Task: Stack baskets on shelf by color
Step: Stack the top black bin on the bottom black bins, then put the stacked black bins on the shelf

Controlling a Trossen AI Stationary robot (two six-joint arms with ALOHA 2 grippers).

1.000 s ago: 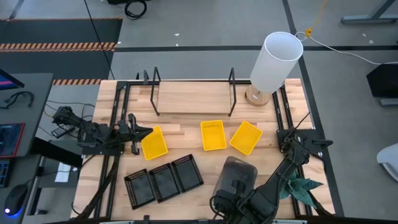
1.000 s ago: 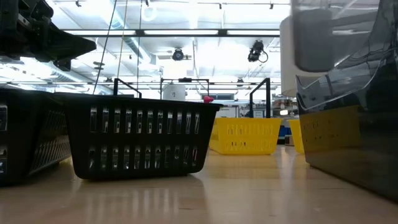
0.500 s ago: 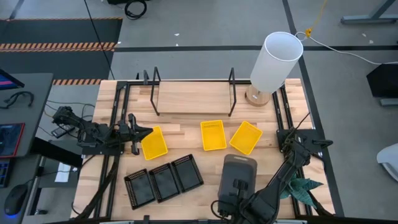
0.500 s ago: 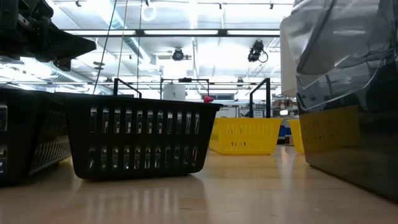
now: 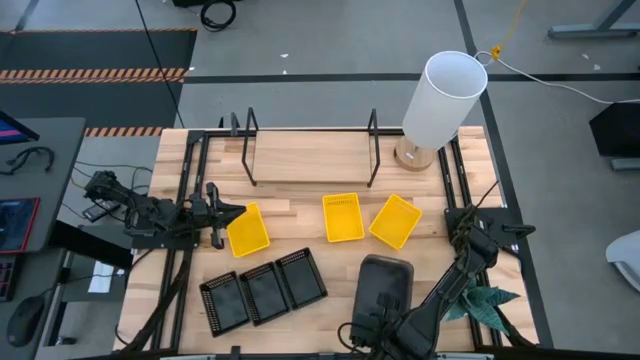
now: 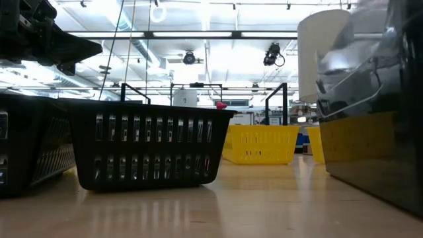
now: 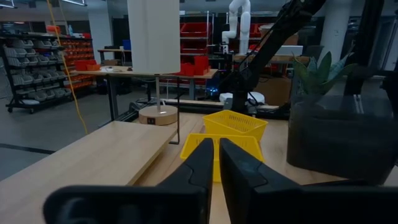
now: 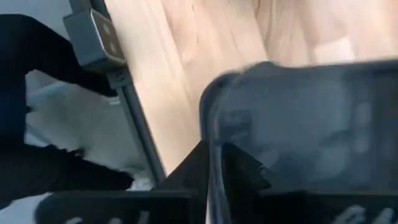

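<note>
A dark grey basket point(image 5: 385, 285) sits near the table's near edge, and my right gripper point(image 5: 373, 320) is shut on its near end. In the low view it fills the right side point(image 6: 377, 158). Whether more grey baskets lie under it is hidden. Three yellow baskets point(image 5: 248, 230) point(image 5: 343, 217) point(image 5: 395, 221) rest on their bottoms mid-table. Three black gridded baskets point(image 5: 263, 290) stand side by side near the front left. My left gripper point(image 5: 215, 213) is shut, just left of the leftmost yellow basket point(image 7: 214, 152). The shelf point(image 5: 310, 155) stands at the far edge. My right gripper pinches the dark grey basket's rim point(image 8: 210, 124) at its near end. One finger point(image 8: 189, 168) is on one side of the wall and the other point(image 8: 242, 165) on the other side. The fingers come from the table's near side.
A tall white lamp point(image 5: 443, 98) stands on a round wooden base at the shelf's right end. A green plant point(image 5: 490, 300) lies by the right arm at the near right corner. Black rails point(image 5: 190, 200) run along the table's left and right sides.
My right gripper has turned the dark grey basket from a skewed pose to square with the table and has drawn it slightly toward the near edge. In the low view the basket's raised end has swung toward the right. The left arm has kept still.
</note>
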